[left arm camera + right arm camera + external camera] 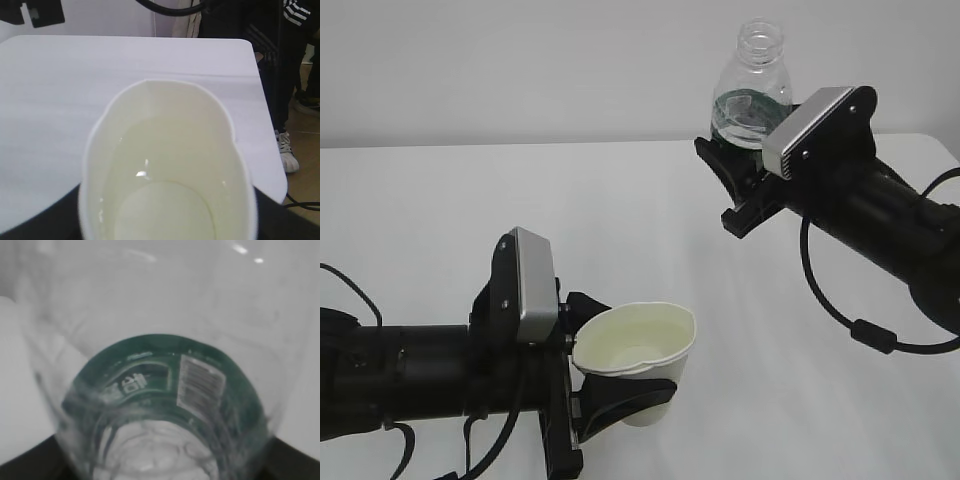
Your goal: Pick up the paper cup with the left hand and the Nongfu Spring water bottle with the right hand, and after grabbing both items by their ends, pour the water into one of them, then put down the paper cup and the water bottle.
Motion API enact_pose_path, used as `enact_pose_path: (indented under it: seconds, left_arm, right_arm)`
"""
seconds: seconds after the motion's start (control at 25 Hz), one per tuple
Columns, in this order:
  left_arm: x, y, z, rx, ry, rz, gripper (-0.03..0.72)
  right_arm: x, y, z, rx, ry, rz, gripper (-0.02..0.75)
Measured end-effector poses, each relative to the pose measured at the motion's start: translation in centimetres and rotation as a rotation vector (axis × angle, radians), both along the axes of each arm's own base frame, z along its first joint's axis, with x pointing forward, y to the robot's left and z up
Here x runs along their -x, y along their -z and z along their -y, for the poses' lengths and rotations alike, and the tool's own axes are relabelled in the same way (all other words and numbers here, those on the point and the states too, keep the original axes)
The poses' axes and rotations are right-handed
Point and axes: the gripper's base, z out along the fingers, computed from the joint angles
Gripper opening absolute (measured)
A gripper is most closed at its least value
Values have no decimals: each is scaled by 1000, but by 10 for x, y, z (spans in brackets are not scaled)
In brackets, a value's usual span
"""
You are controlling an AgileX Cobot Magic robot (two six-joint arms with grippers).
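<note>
Apparently the water is poured: left fingers pinch the filled paper cup, right fingers clamp the upright bottle; setting both on the counter remains.

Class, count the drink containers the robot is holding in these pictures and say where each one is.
2. The paper cup is held low in the left tool; the Nongfu Spring water bottle is held upright, higher, in the right tool.

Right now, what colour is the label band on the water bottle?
Dark green on the Nongfu Spring water bottle, with a white barcode patch; clearest in the right wrist view.
</note>
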Motion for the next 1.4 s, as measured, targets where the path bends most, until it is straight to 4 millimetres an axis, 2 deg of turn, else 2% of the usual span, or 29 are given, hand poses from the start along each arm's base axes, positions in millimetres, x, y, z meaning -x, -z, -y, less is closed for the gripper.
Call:
enact_pose_path:
  seconds: [0.4, 0.64, 1.4]
  left_arm:
    - [0, 0, 0, 0, 0, 0, 410]
    - [0, 0, 0, 0, 0, 0, 410]
    - [0, 0, 0, 0, 0, 0, 410]
  right_arm:
    - [-5, -2, 9, -73, 114, -23, 459]
    - [-3, 5, 18, -108, 195, -64, 459]
    - [2, 16, 39, -117, 405, -106, 459]
